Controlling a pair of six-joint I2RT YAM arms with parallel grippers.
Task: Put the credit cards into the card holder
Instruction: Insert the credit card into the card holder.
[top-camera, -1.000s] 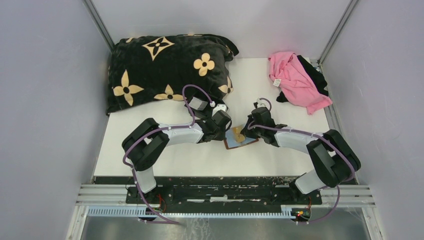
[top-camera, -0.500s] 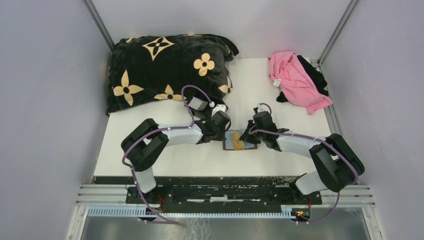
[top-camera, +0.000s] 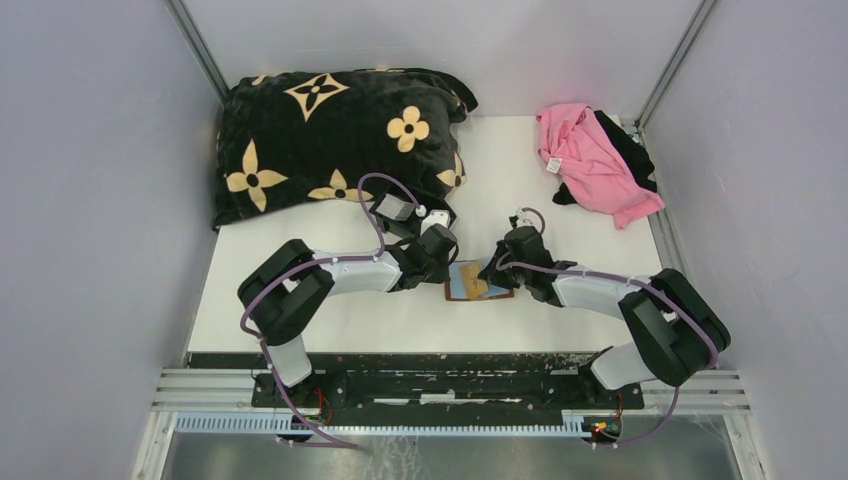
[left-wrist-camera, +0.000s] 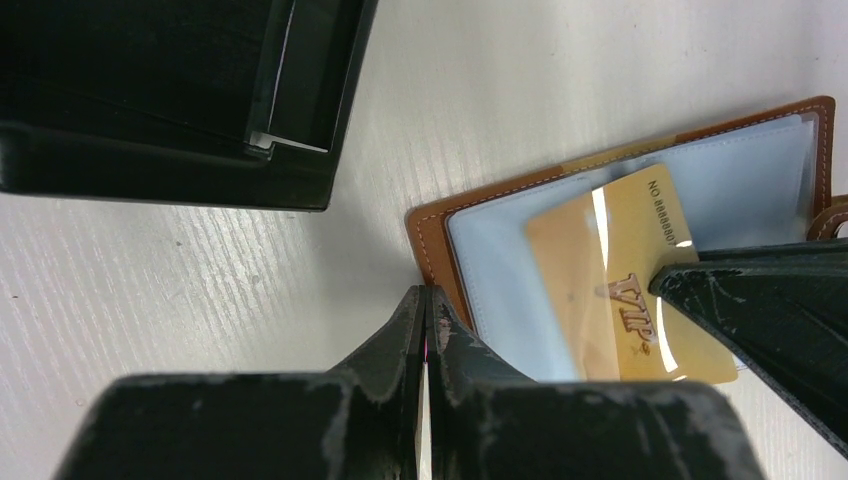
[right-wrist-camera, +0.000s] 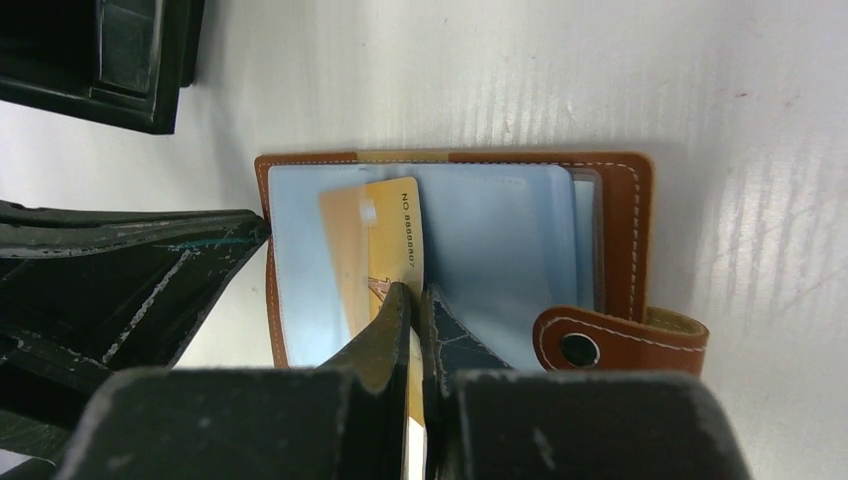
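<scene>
The right gripper is closed narrow on the long edge of a gold VIP card, which shows on both sides of its fingers. The card's long axis runs crosswise to this gripper's reach, across the clear pocket of the open brown card holder, slightly askew to the pocket's edges. The coming push is therefore, by my reading, to the left across that axis. The snap tab lies off to one side, apart from the card.

The left gripper is pinched shut on nothing, its tips touching the holder's brown border. It seems to be pinning the holder down. The right arm alone has the card.

The right wrist view shows the grip but not how far the card sits under the film, and glare hides that in the left wrist view too. The left wrist view shows the black tray clearly, well apart from the holder, with a pale sliver inside that may be another card.
</scene>
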